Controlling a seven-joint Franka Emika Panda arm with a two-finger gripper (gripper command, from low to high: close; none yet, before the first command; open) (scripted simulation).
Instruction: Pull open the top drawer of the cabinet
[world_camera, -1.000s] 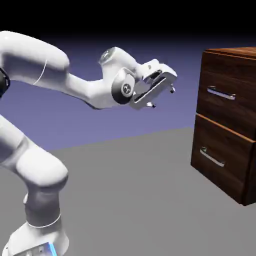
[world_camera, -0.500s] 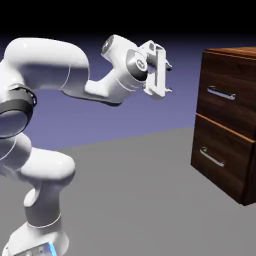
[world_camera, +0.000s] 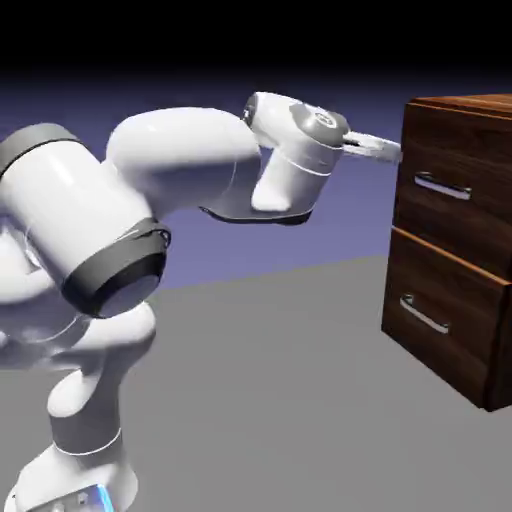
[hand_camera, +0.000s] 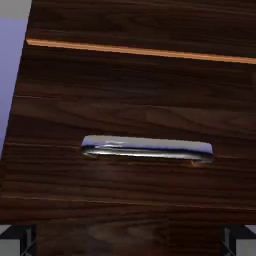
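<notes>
No text, label, brand, number or sign can be read in either view. The cabinet (world_camera: 455, 240) shows only plain wood grain, and the arm (world_camera: 180, 180) carries no legible marking.

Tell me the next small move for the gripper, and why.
Probably roll the open gripper about a quarter turn while easing it toward the top drawer's handle, so its fingers come above and below the bar. The hand view shows the bar centred between the fingertips but not yet between them, and the top drawer sits flush, shut.
</notes>
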